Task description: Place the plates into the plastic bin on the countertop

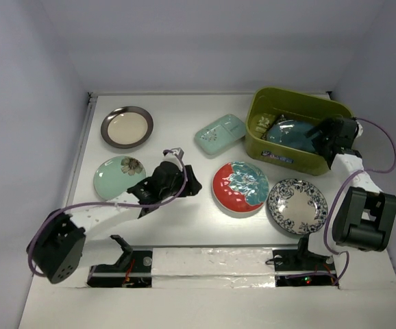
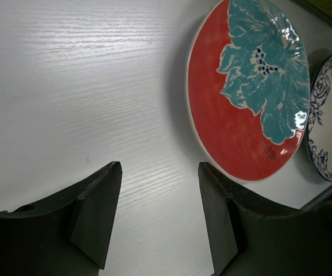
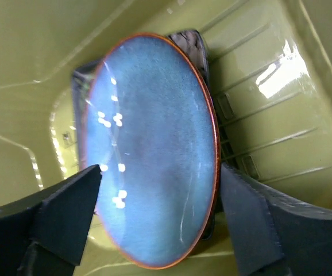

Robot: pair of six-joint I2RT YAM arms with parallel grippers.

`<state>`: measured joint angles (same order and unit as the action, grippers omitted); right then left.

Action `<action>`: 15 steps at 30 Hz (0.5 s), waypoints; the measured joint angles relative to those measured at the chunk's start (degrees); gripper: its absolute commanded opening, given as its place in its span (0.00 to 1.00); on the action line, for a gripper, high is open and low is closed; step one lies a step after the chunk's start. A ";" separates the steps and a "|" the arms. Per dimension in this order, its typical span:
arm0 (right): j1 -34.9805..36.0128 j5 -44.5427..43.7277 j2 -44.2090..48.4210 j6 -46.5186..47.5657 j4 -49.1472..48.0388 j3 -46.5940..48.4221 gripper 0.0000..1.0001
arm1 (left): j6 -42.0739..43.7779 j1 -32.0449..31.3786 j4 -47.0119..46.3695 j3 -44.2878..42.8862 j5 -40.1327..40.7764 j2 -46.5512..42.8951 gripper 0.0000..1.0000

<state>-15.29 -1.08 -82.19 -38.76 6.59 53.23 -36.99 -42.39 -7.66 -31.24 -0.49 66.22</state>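
Observation:
The olive-green plastic bin (image 1: 265, 152) stands at the back right of the white countertop (image 1: 177, 130). A dark teal round plate (image 3: 151, 149) lies in it on a black square plate (image 3: 192, 43). My right gripper (image 3: 160, 169) hangs inside the bin, open, with one finger on each side of the teal plate's near rim. My left gripper (image 2: 160, 167) is open and empty over bare countertop, just left of the red-and-teal plate (image 2: 246, 92). To the right of that plate lies the blue-floral white plate (image 1: 297, 205).
On the left sit a metal-rimmed cream plate (image 1: 127, 127) and a mint round plate (image 1: 119, 177). A mint rectangular dish (image 1: 220, 133) lies just left of the bin. A metal rail (image 1: 81, 147) runs along the left edge, and white walls close the back.

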 measured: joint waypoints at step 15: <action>-0.02 -0.50 13.31 1.49 -0.57 -0.85 0.95 | -2.12 -1.84 -13.16 -3.85 -3.54 20.81 0.60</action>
<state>-15.31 -1.58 -68.88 -37.28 6.02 52.38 -39.11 -44.23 -20.82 -35.09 -4.03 87.02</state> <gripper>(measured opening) 0.981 0.597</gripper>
